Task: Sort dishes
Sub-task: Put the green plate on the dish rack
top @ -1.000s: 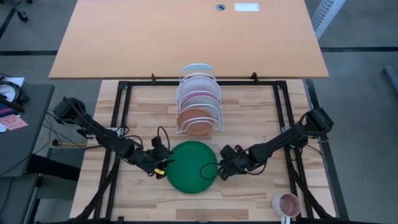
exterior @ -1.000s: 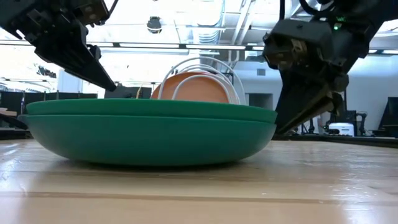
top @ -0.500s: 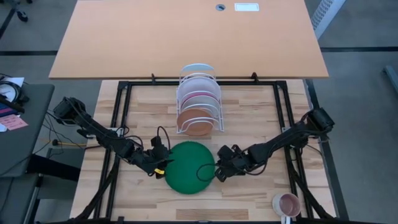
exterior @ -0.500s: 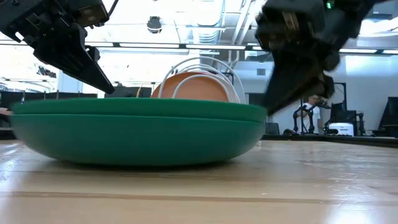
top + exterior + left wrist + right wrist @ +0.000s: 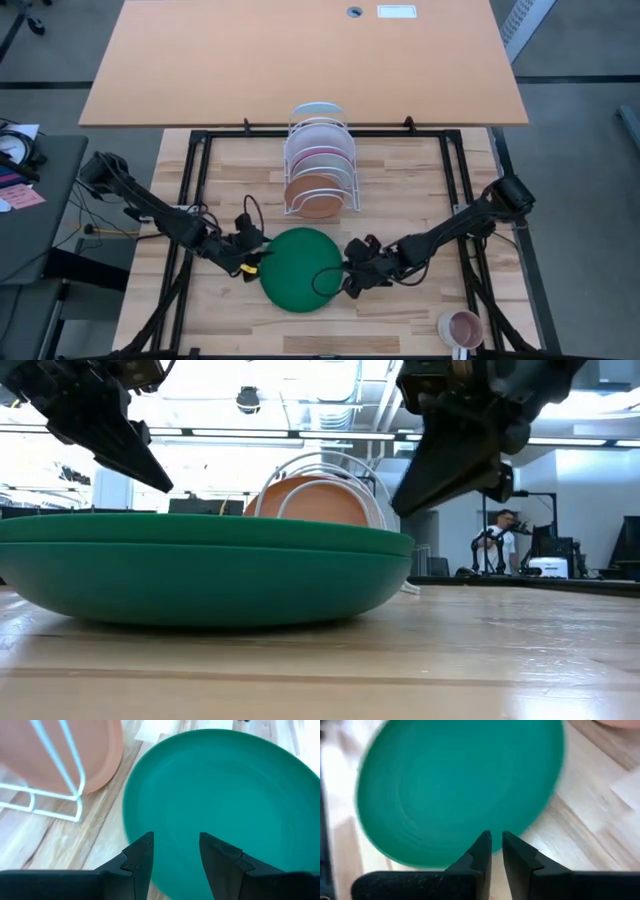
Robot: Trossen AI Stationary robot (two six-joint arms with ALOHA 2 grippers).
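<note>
The dark green plate [image 5: 300,268] [image 5: 200,570] [image 5: 225,785] [image 5: 455,790] rests on its base on the wooden table. My left gripper [image 5: 252,264] [image 5: 175,851] hangs open just above the plate's left rim, nothing between its fingers. My right gripper [image 5: 350,282] [image 5: 398,510] [image 5: 496,845] hangs just above the right rim, fingers all but shut, holding nothing. Behind the green plate, the white wire rack [image 5: 345,165] holds the terracotta plate [image 5: 312,195] [image 5: 315,500] on edge in front. The pink plate [image 5: 318,155] and the white plate [image 5: 318,130] stand behind it.
A small pink mug [image 5: 462,328] stands at the table's near right corner. A large bare desk top [image 5: 300,60] lies beyond the far edge. A black frame [image 5: 195,200] runs round the table. A person [image 5: 497,540] stands far back in the room.
The green plate has slid a little toward the table's left edge, flat on the table. My right gripper moved left with it, from beside the right rim at table height up to above the rim. My left gripper drew back toward the left edge and rose.
</note>
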